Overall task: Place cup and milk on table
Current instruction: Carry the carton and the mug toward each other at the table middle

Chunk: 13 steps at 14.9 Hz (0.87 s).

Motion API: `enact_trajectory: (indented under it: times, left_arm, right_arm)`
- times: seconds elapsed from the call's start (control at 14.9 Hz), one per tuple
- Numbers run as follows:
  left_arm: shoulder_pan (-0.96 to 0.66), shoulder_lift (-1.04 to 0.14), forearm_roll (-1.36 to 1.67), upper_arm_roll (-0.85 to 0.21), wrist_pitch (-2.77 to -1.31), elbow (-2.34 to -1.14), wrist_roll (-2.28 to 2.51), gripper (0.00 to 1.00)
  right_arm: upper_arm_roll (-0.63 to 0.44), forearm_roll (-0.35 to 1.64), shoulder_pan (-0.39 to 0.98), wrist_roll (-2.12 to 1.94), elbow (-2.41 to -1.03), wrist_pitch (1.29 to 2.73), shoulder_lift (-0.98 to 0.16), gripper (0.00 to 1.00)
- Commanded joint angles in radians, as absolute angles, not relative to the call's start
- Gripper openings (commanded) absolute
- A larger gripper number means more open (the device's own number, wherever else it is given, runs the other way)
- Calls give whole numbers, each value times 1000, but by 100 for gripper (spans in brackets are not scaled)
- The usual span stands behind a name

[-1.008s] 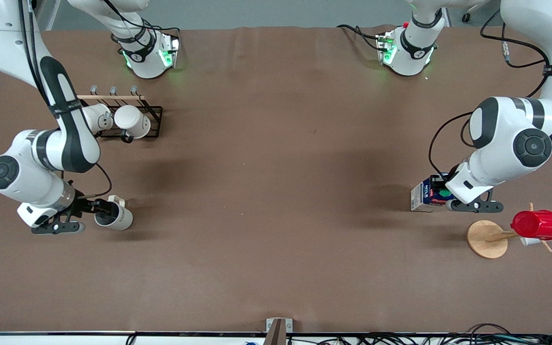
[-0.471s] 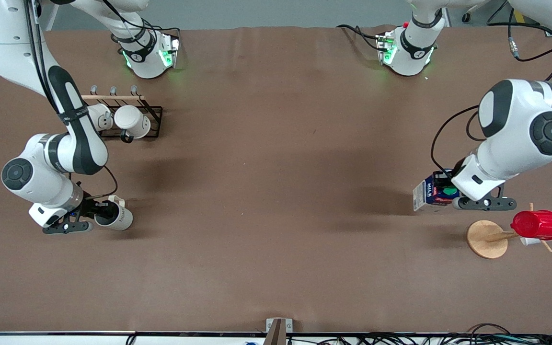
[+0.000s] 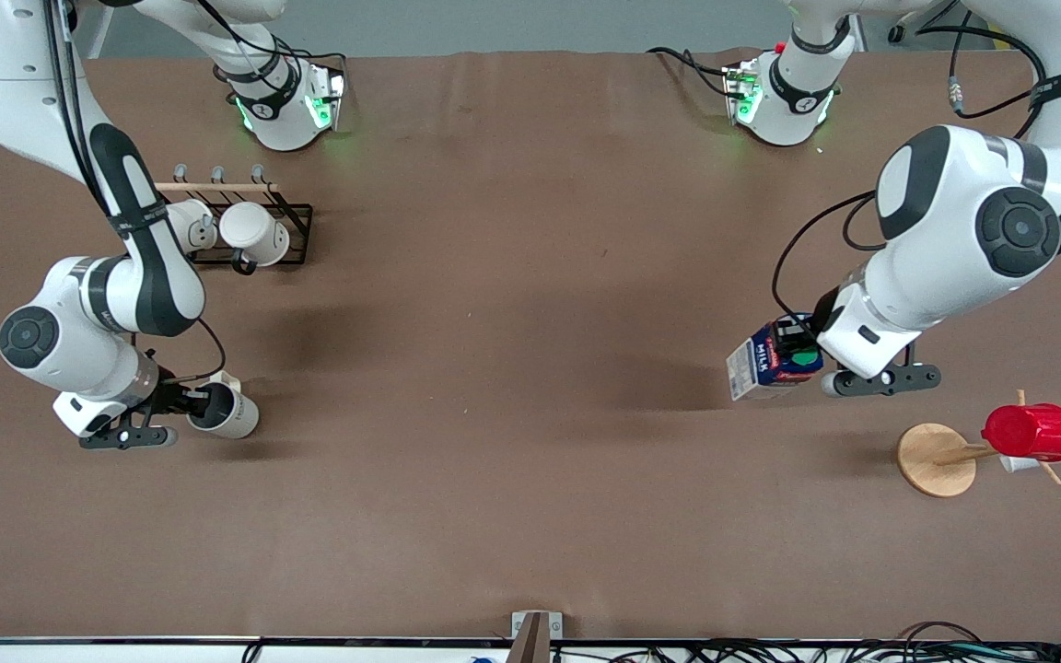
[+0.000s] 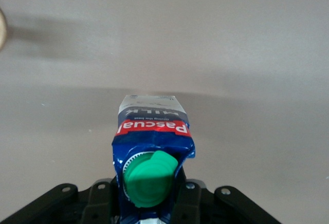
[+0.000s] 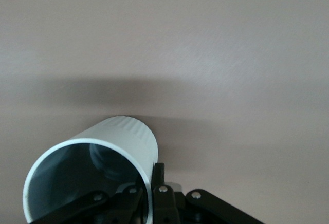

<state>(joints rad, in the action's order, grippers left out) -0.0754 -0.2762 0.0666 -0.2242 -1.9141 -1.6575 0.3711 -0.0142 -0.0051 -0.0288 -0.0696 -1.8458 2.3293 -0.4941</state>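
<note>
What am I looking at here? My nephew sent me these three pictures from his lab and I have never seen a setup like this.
Two white robot arms work at a brown table. The wide picture comes from a high camera facing them; the other two come from cameras on the arms' wrists. The right gripper holds a cream cup by its rim, near the right arm's end. The left gripper holds a blue milk carton with a green cap, toward the left arm's end. Also on the table: a black rack with two white mugs, and a wooden stand carrying a red cup.
</note>
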Motion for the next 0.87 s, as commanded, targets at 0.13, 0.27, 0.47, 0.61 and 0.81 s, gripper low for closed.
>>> enact_trajectory:
  times: [0.13, 0.27, 0.47, 0.61, 0.81]
  left_arm:
    - [-141, -314, 80, -227, -1888, -1585, 463, 34]
    - [-169, -325, 78, -227, -1888, -1583, 514, 34]
    - [-204, -365, 78, -227, -1888, -1547, 560, 34]
    - [-238, -406, 74, -227, -1888, -1505, 615, 34]
    - [-278, -442, 74, -225, -1891, -1484, 660, 34]
  right_arm:
    - [-6, 0, 173, 225, -1799, 2151, -393, 0]
    - [3, 0, 292, 401, -1773, 2149, -397, 0]
    - [3, 31, 478, 640, -1682, 2158, -463, 0]
    - [3, 54, 589, 769, -1599, 2163, -533, 0]
    - [3, 52, 693, 906, -1493, 2178, -641, 0]
